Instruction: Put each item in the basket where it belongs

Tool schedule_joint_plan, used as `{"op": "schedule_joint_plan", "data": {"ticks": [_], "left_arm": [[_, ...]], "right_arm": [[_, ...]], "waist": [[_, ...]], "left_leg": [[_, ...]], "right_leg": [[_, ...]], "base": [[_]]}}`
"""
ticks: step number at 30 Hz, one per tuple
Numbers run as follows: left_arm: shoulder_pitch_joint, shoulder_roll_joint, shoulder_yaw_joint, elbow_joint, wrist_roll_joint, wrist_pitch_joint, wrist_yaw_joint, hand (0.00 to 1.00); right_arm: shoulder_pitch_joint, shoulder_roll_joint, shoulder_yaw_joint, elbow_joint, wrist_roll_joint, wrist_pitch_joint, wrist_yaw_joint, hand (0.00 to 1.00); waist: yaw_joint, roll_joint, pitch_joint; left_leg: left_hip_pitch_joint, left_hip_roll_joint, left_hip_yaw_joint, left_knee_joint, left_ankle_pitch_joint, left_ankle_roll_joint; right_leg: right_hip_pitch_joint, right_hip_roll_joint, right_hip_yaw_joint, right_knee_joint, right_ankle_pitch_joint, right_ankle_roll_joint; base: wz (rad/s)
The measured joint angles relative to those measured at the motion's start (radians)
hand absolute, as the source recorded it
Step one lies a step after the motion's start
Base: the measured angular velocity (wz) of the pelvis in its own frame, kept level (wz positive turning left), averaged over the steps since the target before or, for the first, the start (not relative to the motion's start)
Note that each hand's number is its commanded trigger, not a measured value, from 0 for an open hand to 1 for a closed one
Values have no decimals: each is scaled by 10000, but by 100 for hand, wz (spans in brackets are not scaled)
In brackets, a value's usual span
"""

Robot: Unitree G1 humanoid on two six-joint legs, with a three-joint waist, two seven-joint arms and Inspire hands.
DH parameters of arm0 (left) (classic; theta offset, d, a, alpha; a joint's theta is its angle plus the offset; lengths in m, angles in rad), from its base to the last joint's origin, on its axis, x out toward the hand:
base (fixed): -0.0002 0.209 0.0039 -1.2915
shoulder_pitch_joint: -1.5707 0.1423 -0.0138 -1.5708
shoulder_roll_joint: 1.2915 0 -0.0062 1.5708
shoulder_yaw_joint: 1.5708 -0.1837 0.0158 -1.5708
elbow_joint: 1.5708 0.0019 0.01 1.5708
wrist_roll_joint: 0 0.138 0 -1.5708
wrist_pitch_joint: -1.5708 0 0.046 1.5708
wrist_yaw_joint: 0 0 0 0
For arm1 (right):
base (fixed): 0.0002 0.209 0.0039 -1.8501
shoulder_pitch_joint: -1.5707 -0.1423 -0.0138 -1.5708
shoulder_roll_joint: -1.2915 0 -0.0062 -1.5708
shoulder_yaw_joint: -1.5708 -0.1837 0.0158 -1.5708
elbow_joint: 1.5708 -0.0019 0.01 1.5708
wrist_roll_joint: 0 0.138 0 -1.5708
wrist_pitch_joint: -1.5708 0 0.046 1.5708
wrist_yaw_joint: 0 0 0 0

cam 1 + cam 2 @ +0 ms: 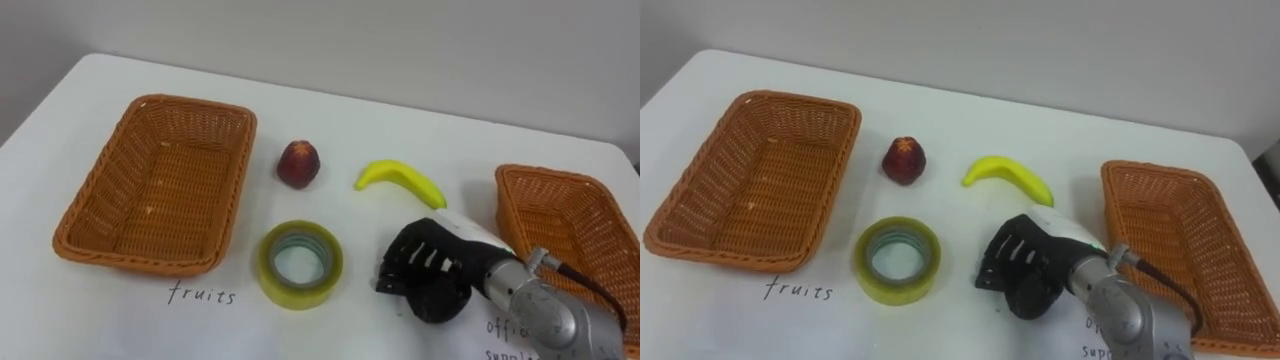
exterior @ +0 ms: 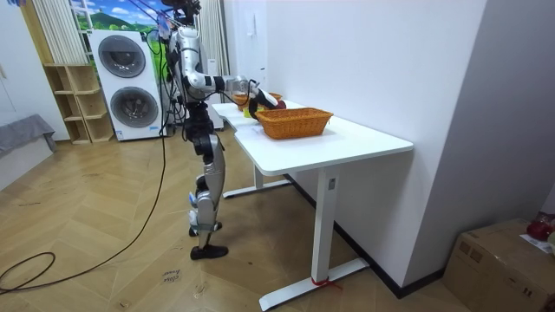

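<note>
Right robot hand (image 1: 430, 270) low over white surface (image 1: 400, 130), fingers curled, contents unclear. Likely office-supply pick; next, translucent yellow-green tape roll (image 1: 300, 264) into brown wicker right basket (image 1: 535, 195).

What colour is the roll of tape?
The tape roll is translucent yellow-green, best seen in the left eye view.

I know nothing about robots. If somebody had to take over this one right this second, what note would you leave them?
Right hand: low over the table, between the tape roll and the right basket; its grip is unclear.
Things: red fruit, banana and tape roll all lie on the table between the baskets.
Done: nothing sorted yet; left basket and right basket hold nothing.
Left: both fruits into one basket, tape roll into the other.
</note>
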Motion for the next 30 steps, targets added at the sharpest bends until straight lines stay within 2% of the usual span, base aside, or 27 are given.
{"op": "schedule_joint_plan", "data": {"ticks": [8,14,18,19,23,25,30], "left_arm": [[83,-23,-201,2,3,3,28,0],[151,-90,-200,58,5,1,423,0],[450,-86,-176,85,0,-78,611,0],[484,-73,-175,291,0,-174,661,0],[490,-72,-137,759,4,-205,658,0],[504,-112,46,761,9,-208,605,0],[425,-138,244,796,7,-216,530,0]], "right_arm": [[-8,-5,-54,-6,149,-2,-82,100],[-1,13,-175,-105,279,-50,-192,100],[-2,64,-443,-347,599,-134,-172,100],[-7,65,-518,-570,705,-180,-173,100],[-50,32,-1192,-1015,1702,-466,-439,100],[-73,-11,-1537,-1404,2056,-527,-770,100],[-433,-11,-1794,-1757,2092,-905,-1208,100]], "waist": [[-25,108,11],[-76,170,21],[-153,192,30],[-278,192,31],[-343,144,32],[-337,106,89],[-400,70,106]], "left_leg": [[35,-4,60,-45,0,0],[19,-4,59,-101,6,0],[-23,-12,73,-90,11,5],[-20,-71,57,-83,13,7],[55,-57,50,-82,27,24],[119,-34,58,-96,26,25],[135,-32,66,-112,25,27]], "right_leg": [[-6,6,114,-1,0,0],[-48,9,59,3,0,0],[-117,19,200,4,0,0],[-114,16,210,5,0,0],[-98,-17,230,-21,-2,3],[-42,-27,231,-18,-2,3],[21,-22,230,-14,-2,3]], "base": [[-2],[0],[0],[0],[0],[0],[0]]}}
